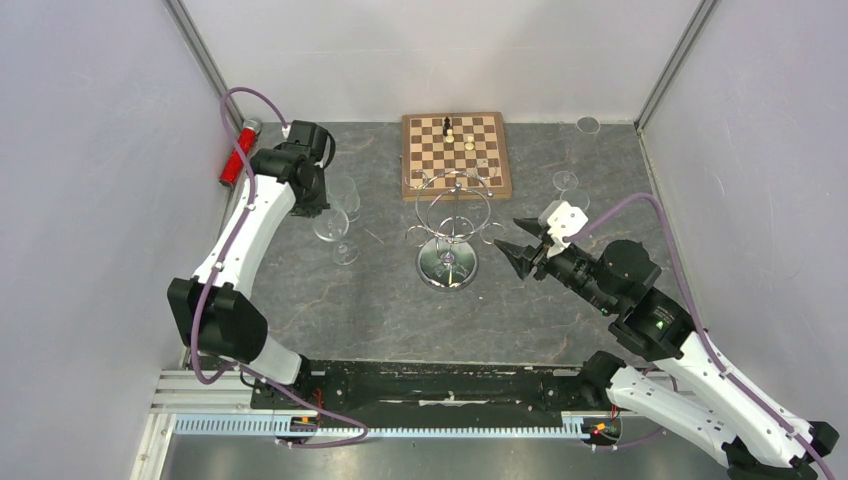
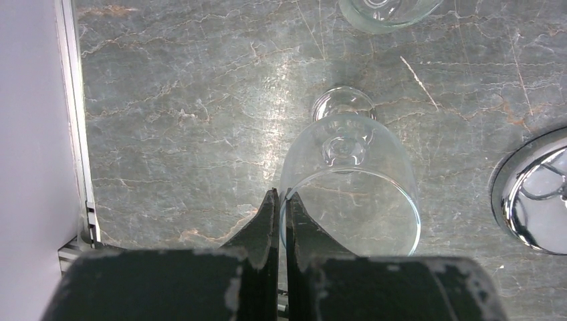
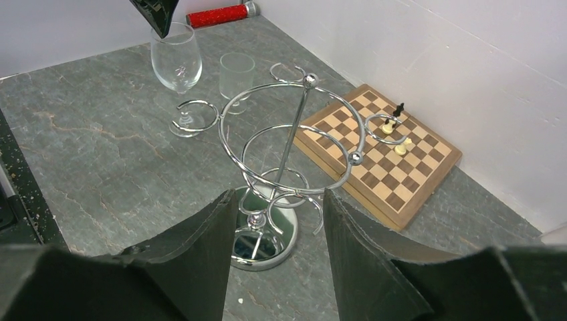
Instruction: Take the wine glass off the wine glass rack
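Wine glass [image 2: 351, 187] is clamped at the rim by the left gripper [image 2: 281, 200]. The jaws are almost together, with only the thin glass wall between the fingertips. In the left wrist view the bowl sits just right of the fingers, at lower centre of the frame, and the foot is seen through it.

The glass is upright and clear of the wine glass rack [image 1: 447, 268]. In the top view it is left of the rack, centre-left of the frame, with bare table [image 1: 350, 320] between the two. The foot is at tabletop level; whether it is touching cannot be told.

In the right wrist view the glass is seen at upper left, with the left fingertip on its rim from above. A second glass [image 3: 237, 73] stands just beside it, apart from it.

The right gripper [image 3: 279, 197] is part open with nothing held. It is pointed at the rack from the right; the rack's post and base are framed between its fingers but not touched.

No glass is seen hanging on the rack's loop arms.

A chessboard [image 1: 490, 175] with a few pieces lies behind the rack, at upper centre of the top view. A red cylinder [image 1: 237, 155] lies along the left wall at upper left.
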Controlling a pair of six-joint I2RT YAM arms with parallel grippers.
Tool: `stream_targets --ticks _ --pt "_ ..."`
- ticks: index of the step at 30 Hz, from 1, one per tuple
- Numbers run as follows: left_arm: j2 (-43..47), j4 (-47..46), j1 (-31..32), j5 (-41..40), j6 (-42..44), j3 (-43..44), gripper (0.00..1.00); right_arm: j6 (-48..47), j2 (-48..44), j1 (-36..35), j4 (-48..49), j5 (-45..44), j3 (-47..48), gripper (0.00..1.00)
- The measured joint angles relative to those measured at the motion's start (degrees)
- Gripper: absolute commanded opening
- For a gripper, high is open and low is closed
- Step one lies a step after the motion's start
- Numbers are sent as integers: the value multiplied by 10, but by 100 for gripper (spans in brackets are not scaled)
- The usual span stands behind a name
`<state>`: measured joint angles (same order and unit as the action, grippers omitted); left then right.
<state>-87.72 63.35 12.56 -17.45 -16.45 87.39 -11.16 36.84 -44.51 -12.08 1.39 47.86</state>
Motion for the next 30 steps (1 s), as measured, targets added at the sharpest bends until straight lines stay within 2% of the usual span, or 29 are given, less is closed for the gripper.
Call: stream_targets --ticks 12,16,21,26,30 --pt "0 -12 0 0 1 -17 5 0 7 0 0 0 0 54" --pt "0 -16 0 0 1 -18 12 1 8 0 0 0 0 55" --pt "0 -21 0 1 3 -19 32 2 8 0 0 0 0 57" --pt "0 -22 0 2 5 -19 40 3 12 0 0 -2 0 59" --pt "0 -22 0 2 6 -19 53 6 18 0 -5 -14 1 63"
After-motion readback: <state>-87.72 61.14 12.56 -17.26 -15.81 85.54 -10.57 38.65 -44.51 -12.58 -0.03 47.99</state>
